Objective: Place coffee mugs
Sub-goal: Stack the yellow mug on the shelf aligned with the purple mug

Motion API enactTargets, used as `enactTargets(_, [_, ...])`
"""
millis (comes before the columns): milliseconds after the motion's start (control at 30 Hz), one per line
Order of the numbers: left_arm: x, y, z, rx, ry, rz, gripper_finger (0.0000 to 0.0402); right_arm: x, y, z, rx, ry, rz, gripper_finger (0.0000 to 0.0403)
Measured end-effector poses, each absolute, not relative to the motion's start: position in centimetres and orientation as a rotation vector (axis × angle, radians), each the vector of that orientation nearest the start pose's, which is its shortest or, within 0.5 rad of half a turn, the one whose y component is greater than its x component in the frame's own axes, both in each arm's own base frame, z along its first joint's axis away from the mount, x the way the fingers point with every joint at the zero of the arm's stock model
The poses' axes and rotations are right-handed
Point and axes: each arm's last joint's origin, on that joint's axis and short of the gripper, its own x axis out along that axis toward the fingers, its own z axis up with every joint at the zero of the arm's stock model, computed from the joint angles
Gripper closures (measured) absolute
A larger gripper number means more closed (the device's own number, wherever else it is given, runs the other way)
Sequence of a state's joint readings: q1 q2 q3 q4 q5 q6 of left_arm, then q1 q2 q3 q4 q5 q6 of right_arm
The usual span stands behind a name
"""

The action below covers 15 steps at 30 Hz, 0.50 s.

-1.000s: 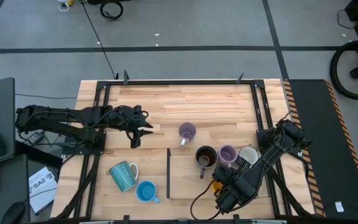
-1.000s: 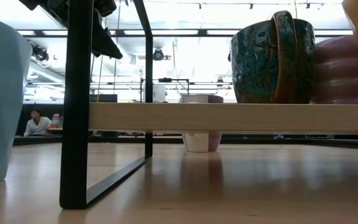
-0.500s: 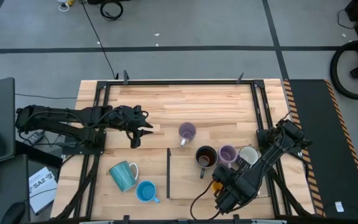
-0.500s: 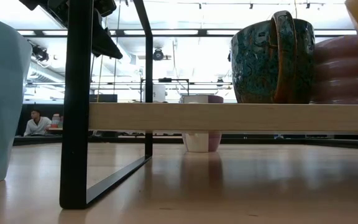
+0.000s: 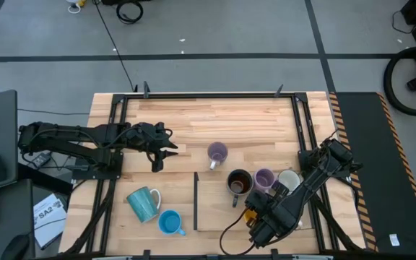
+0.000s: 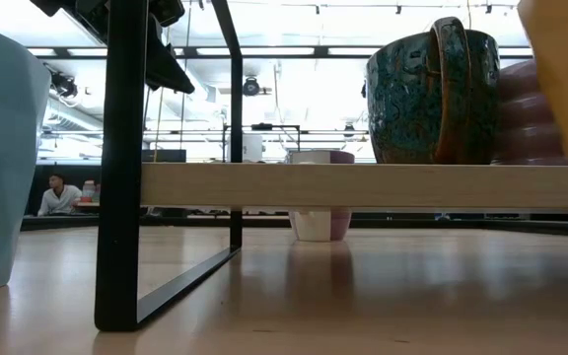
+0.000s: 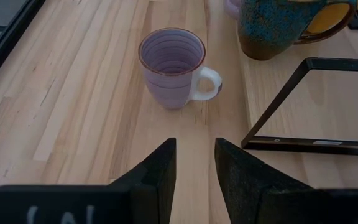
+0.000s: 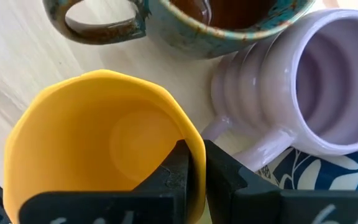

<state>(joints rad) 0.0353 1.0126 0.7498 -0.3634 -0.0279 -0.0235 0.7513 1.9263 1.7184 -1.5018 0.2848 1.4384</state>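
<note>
Wooden desk (image 5: 215,119) carries a low black-framed wooden shelf (image 5: 219,206) near its front edge.

Left arm reaches in from the desk's left side; left hand (image 5: 159,148) hovers above the boards, fingers (image 7: 157,171) parted by a narrow gap, holding nothing. A purple ribbed mug (image 7: 171,68) stands upright ahead of it, alone on the desk.

Right hand (image 8: 191,165) is over the shelf, fingers (image 8: 174,168) pinched on the rim of the yellow mug (image 8: 101,146), one inside and one outside.

On the shelf: dark teal mug (image 5: 238,182) with brown inside, a second purple mug (image 5: 264,178) touching it, white mug (image 5: 289,179) beside that.

Teal mug (image 5: 144,203) and bright blue mug (image 5: 169,222) sit on the desk left of the shelf.
</note>
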Motion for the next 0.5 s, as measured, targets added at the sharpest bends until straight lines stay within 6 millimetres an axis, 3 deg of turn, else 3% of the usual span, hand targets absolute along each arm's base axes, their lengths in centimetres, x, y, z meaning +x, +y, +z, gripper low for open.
enactTargets(500, [21.05,0.82,26.5,-0.025,0.626,0.068,0.0285,26.19,23.32,26.46,0.306,1.305,-0.702,0.0344])
